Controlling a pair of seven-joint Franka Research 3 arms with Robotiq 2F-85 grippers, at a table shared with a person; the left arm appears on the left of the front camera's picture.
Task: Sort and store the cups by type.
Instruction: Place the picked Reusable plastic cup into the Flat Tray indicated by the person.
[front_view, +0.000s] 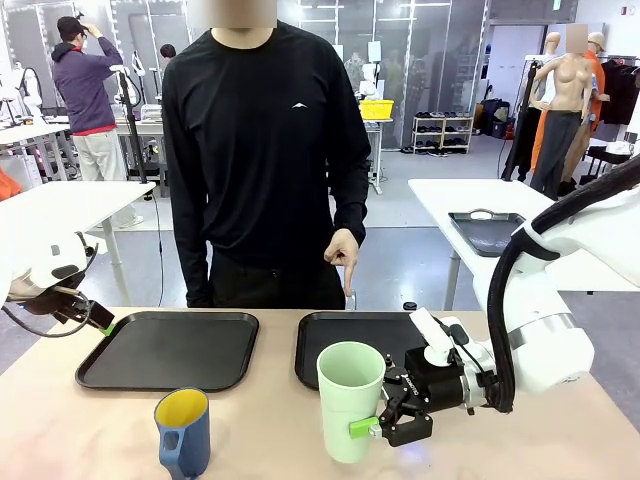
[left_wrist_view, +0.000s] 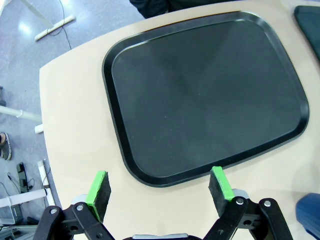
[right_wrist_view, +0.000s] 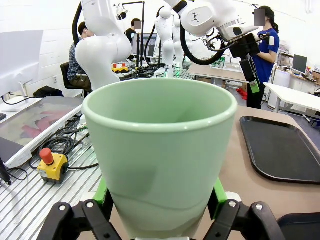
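Note:
The tall mint-green tumbler (front_view: 350, 398) is held upright above the table in front of the right tray (front_view: 335, 345). My right gripper (front_view: 378, 425) comes in level from the right, shut on the tumbler's lower part. In the right wrist view the tumbler (right_wrist_view: 160, 145) sits between the green pads (right_wrist_view: 218, 192), which press on both of its sides. The dark blue mug (front_view: 183, 432) with a yellow inside stands at the front left, handle toward me. My left gripper (left_wrist_view: 159, 192) hangs open and empty over the near corner of the left tray (left_wrist_view: 200, 95); it also shows at the table's left edge (front_view: 100, 322).
A person in black stands at the far side, one hand (front_view: 343, 255) pointing a finger down at the right tray. Both black trays are bare. The mug's rim (left_wrist_view: 310, 220) shows at the left wrist view's lower right. Bare tabletop lies between mug and tumbler.

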